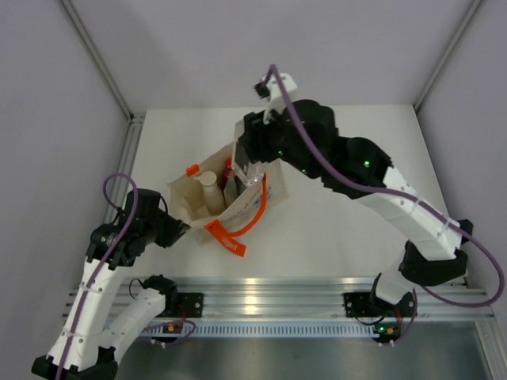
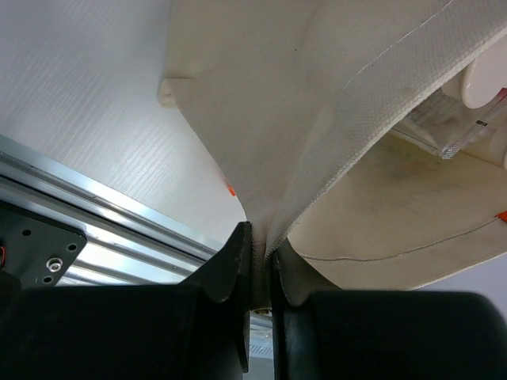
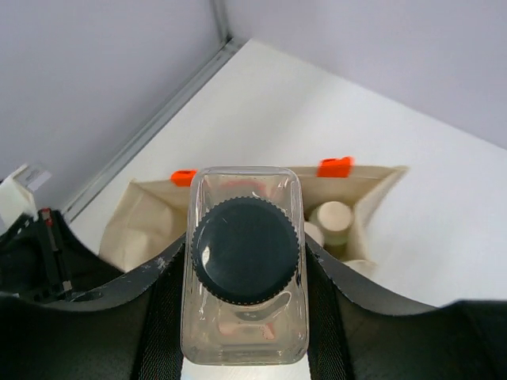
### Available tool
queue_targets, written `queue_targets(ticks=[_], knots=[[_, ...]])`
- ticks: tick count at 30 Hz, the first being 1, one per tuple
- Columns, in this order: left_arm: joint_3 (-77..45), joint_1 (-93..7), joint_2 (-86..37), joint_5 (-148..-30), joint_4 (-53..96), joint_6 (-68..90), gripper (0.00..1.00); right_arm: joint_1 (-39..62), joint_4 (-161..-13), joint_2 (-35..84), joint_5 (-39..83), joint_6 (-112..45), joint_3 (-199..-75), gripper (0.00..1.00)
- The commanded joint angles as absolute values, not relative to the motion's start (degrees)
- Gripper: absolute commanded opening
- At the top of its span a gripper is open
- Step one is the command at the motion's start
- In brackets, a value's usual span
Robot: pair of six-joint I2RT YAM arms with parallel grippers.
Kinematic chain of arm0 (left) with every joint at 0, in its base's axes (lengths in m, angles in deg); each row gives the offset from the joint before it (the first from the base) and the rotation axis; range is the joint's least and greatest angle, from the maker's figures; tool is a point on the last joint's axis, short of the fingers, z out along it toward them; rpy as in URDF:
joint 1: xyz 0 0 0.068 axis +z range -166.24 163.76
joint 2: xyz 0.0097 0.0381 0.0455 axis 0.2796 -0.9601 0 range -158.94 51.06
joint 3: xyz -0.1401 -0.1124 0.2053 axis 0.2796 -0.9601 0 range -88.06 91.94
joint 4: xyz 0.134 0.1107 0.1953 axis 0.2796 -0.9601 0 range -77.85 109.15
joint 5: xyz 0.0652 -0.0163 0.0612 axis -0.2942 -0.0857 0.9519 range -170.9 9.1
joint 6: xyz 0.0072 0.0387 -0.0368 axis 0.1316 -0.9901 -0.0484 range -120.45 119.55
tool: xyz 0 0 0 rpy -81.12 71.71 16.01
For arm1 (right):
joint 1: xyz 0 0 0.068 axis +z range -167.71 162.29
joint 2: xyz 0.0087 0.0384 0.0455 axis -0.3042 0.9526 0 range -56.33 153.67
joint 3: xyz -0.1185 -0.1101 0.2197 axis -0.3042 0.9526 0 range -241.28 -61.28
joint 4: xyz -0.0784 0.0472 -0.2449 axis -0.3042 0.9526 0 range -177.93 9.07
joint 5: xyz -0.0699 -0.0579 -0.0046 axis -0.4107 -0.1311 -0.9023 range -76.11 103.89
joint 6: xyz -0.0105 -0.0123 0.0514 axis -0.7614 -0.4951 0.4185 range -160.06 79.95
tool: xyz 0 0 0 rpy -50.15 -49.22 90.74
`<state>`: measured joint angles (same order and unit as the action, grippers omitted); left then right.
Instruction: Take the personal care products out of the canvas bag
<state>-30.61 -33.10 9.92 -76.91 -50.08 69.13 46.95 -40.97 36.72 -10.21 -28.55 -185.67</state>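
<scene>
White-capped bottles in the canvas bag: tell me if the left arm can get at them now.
Probably not: the left gripper is shut on the canvas bag rim, so reaching the white-capped bottles means letting go first.

Robot lab cell, grey panels (image 1: 238, 47), aluminium rail (image 1: 277, 294)
</scene>
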Motion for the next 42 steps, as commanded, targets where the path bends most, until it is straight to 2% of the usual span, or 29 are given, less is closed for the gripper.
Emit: queue_targets(ticks=[1, 9, 11, 15, 17, 20, 21, 26, 31, 32, 33, 35, 36, 37, 40, 42], knots=[[-29.1, -32.6, 9.7, -70.4, -53.4, 70.4, 0.0, 40.1, -45.1, 24.8, -18.0, -29.8, -184.1, 0.0], [-27.7, -32.5, 9.1, -70.4, -53.4, 69.8, 0.0, 21.7, -45.9, 12.8, -15.9, -32.0, -164.8, 0.0], [-27.7, -32.6, 9.0, -70.9, -53.3, 69.6, 0.0, 17.5, -50.2, 9.9, -14.3, -32.3, -160.2, 0.0], [-27.2, -32.6, 8.3, -71.6, -52.9, 69.1, 0.0, 9.7, -59.9, 4.9, -10.3, -32.8, -143.5, 0.0], [-26.8, -32.6, 8.2, -71.8, -52.7, 68.8, 0.0, 8.3, -65.8, 2.9, -8.5, -33.0, -136.3, 0.0], [-26.5, -32.6, 8.0, -72.2, -51.7, 68.3, 0.0, 5.8, -83.5, -1.3, -4.8, -33.2, -115.3, 0.0], [-26.5, -32.6, 8.0, -72.2, -51.6, 67.9, 0.0, 5.3, -91.1, -1.7, -4.6, -33.4, -112.1, 0.0], [-26.0, -32.6, 6.8, -73.0, -50.2, 67.2, 0.0, 3.6, -97.7, -0.2, 0.2, -31.4, -101.0, 0.0], [-26.3, -32.6, 6.4, -73.2, -49.5, 67.1, 0.0, 3.6, -98.3, -1.0, -0.4, -30.4, -96.1, 0.0], [-26.5, -32.5, 6.5, -73.2, -49.4, 67.0, 0.0, 3.6, -97.8, -1.1, -0.4, -30.2, -95.6, 0.04], [-26.5, -32.6, 6.5, -73.2, -49.3, 66.7, 0.0, 3.6, -97.1, -1.2, -0.4, -30.0, -95.5, 0.4], [-26.6, -32.6, 6.4, -73.3, -49.1, 66.4, 0.0, 3.6, -94.0, -1.1, -0.5, -30.3, -96.9, 0.63], [-26.6, -32.6, 6.3, -73.3, -49.1, 66.4, 0.0, 3.6, -92.7, -1.0, -0.9, -30.3, -97.7, 0.86], [-26.7, -32.6, 6.3, -73.3, -49.0, 66.3, 0.0, 3.6, -91.5, -0.9, -1.1, -30.6, -98.7, 0.99], [-26.6, -32.6, 5.6, -73.8, -48.7, 65.9, 0.0, 3.9, -83.5, 0.0, -0.7, -31.2, -105.9, 1.0], [-26.4, -32.6, 5.4, -73.7, -48.7, 65.6, 0.0, 5.9, -75.2, 2.4, 0.0, -31.0, -114.9, 0.99]])
